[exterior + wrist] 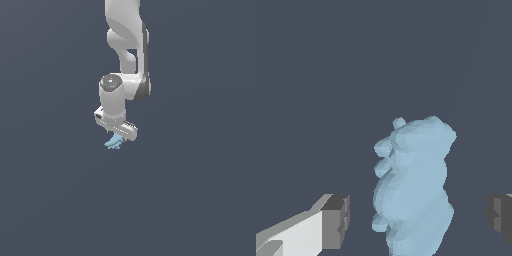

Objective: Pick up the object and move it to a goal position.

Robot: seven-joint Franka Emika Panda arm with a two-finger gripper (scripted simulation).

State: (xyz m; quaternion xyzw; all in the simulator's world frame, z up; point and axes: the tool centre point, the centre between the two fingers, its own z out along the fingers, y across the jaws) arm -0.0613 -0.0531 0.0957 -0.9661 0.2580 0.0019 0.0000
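The object point(413, 175) is a small pale sky-blue lumpy item with stubby lobes. In the wrist view it stands between my two dark fingertips, with a gap on each side, so neither pad touches it. My gripper point(417, 220) is open around it. In the exterior view the object point(114, 142) shows just under the white hand of my gripper point(119, 136), partly hidden by it. Whether the object rests on the ground cannot be told there.
The white-grey arm point(125, 45) comes down from the top of the exterior view. Around it is only a flat, uniform dark grey-blue surface point(200, 200), with no other objects, edges or goal marker showing.
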